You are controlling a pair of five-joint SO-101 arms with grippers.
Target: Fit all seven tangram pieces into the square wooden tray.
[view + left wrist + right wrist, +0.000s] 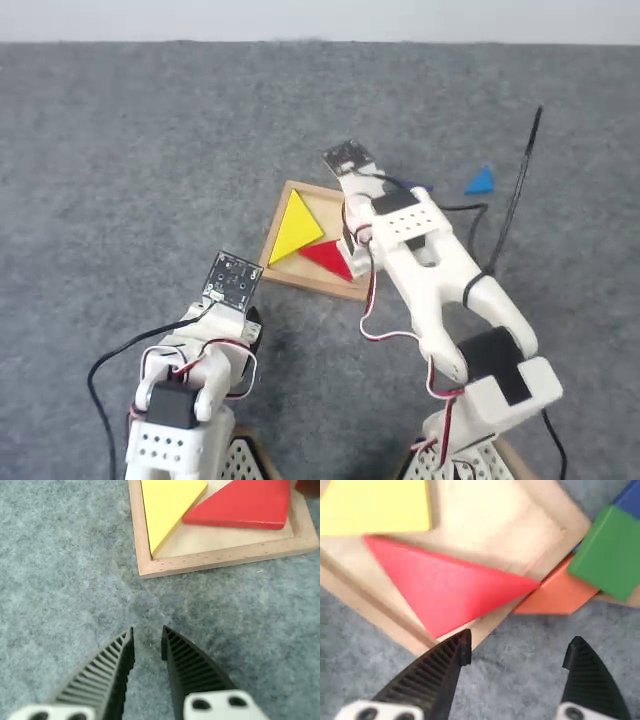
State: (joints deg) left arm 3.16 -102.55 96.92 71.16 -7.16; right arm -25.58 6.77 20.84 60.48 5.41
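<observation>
Right gripper (520, 645) is wide open and empty at the tray (485, 525) edge, by the red triangle (450, 592). Left gripper (147, 632) is barely open, empty, over the carpet (60, 580) near the tray.

- The left end effector (148, 630) hangs low over the grey, felt-like table (60, 580), its two ribbed black fingers a narrow gap apart with nothing between them.
- Beyond its tips, a corner of the square wooden tray (210, 560) lies flat on the table.
- A yellow triangle (167, 505) lies inside along one rim.
- A red triangle (245, 505) lies beside it; they seem to meet near one point.
</observation>
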